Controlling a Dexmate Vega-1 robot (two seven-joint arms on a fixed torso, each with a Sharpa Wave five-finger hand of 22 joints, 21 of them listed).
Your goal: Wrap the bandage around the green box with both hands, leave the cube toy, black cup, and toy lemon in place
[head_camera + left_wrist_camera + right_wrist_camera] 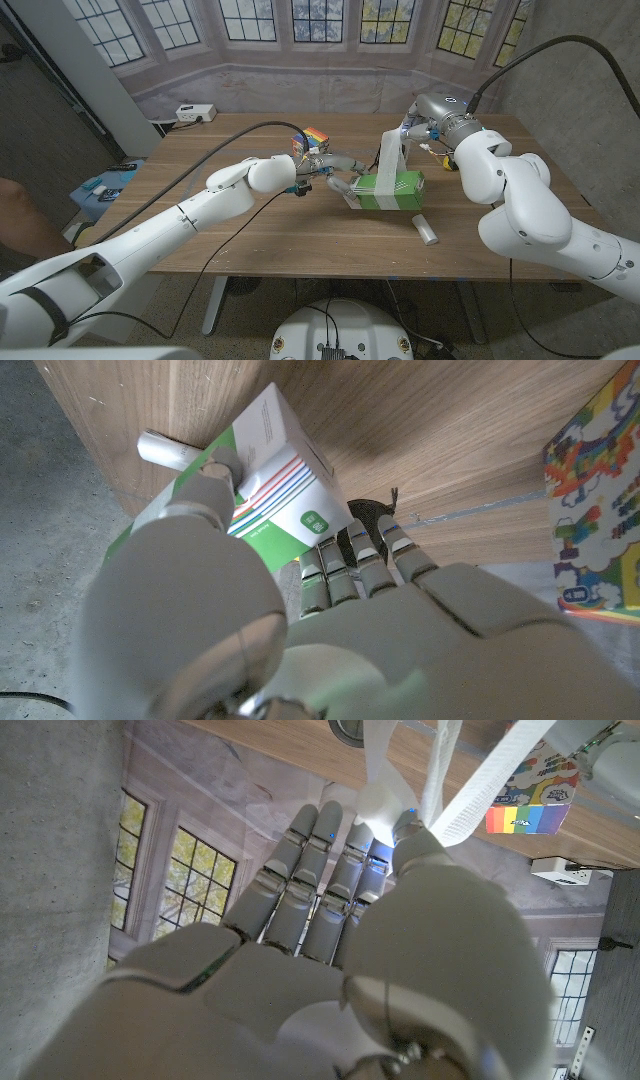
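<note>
The green box [392, 190] is held just above the wooden table [250, 240], seen end-on as the green and white box [275, 480] in the left wrist view. My left hand [335, 178] grips its left end, thumb on the box. A white bandage [388, 160] loops over the box and rises to my right hand [410, 128], which pinches the bandage strip [470, 790] between thumb and fingers. The colourful cube toy [313, 140] stands just behind my left hand, and it shows as the cube toy [600, 510] and cube toy [530, 805] in the wrist views.
A grey-white roll [427, 229] lies in front of the box, also seen as the roll [175, 452]. A white power strip [195, 113] sits at the table's back left. Cables cross the table. Part of a person [20, 215] shows at the left edge.
</note>
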